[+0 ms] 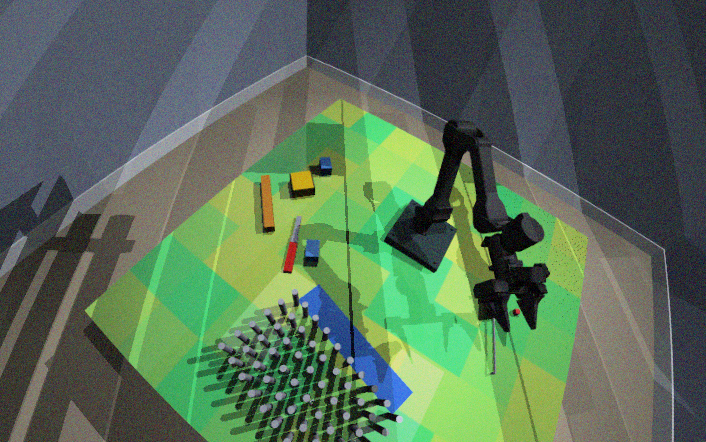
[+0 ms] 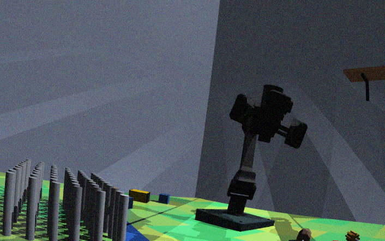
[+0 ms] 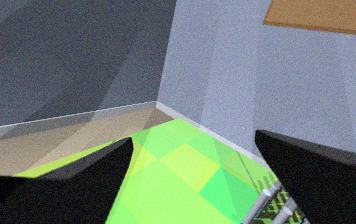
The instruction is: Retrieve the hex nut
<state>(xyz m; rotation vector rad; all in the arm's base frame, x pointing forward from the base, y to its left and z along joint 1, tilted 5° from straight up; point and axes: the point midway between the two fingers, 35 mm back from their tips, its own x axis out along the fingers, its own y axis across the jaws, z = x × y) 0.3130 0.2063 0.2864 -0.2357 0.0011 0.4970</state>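
Note:
My gripper is open and empty, raised above the table's right part. In the top view it overlaps a long tool whose thin metal shaft shows below the fingers; the tool's brown handle shows in the exterior view. A tool with a red handle and grey blade lies left of the arm's base. Metal spacers stand in rows. The blue taped strip runs along their front. I cannot make out the hex nut.
An orange bar, a yellow block and two blue blocks lie left of the arm's base. A small red thing and a ribbed orange-brown item lie at the right. A shelf is on the wall.

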